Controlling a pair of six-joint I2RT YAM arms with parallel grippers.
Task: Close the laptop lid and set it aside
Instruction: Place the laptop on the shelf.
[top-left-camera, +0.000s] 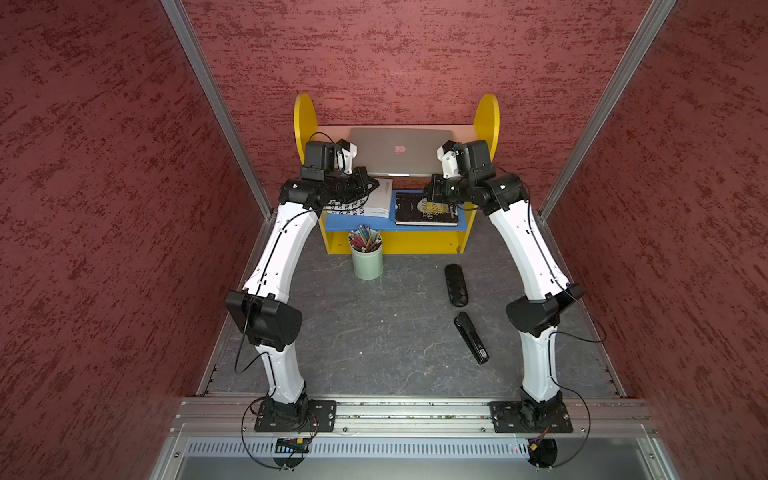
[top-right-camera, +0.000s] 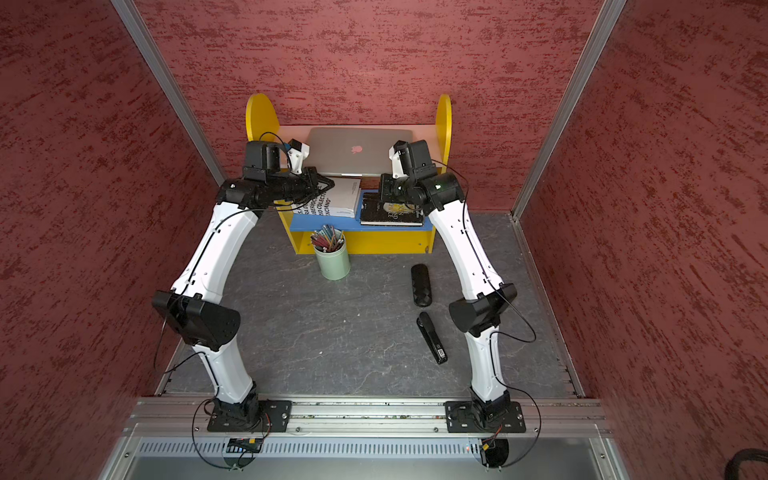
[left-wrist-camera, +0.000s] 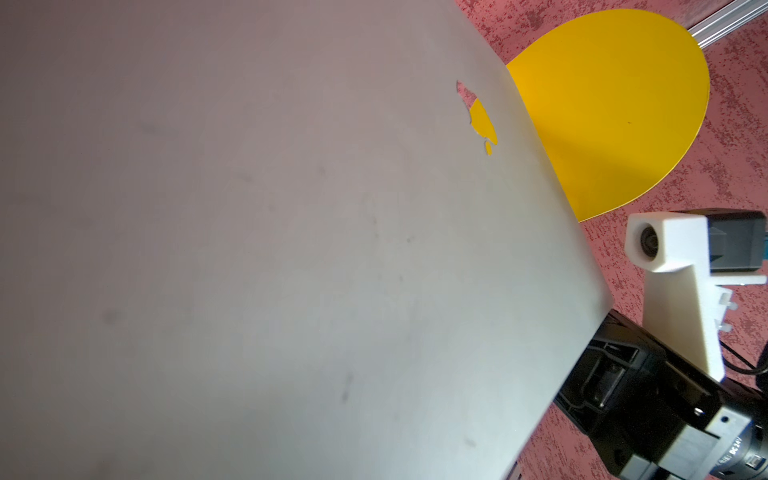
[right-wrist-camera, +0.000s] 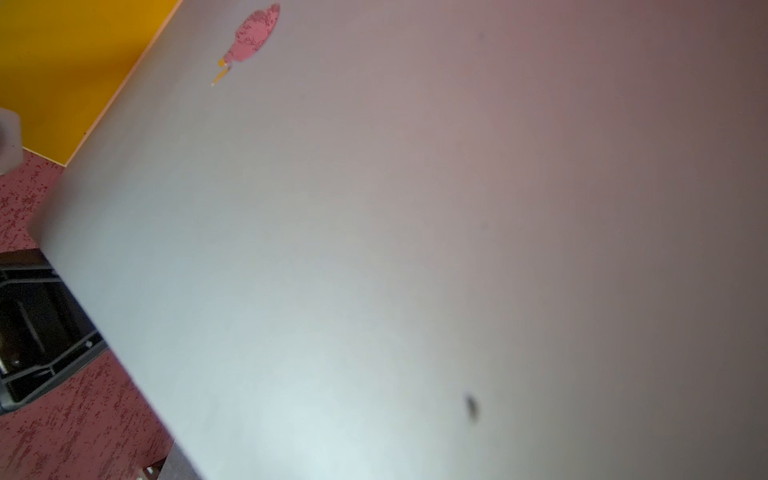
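The left gripper is closed. Its tip sits over the white book, just at the front left corner of the laptop. In front of the yellow shelf, a green cup of pencils stands on the grey table.

The laptop lies at the back of the shelf's top, between its two round yellow ends, with the lid down and the apple logo facing up. It may be slightly tilted, but the top views leave that unclear.

The black book lies beside the white one on the blue board. The right gripper is closed too, over that book at the laptop's front right corner. The lid fills both wrist views and hides the fingertips, so I cannot tell whether either gripper touches or holds the laptop.

Further right on the table lie a black case and a black stapler.
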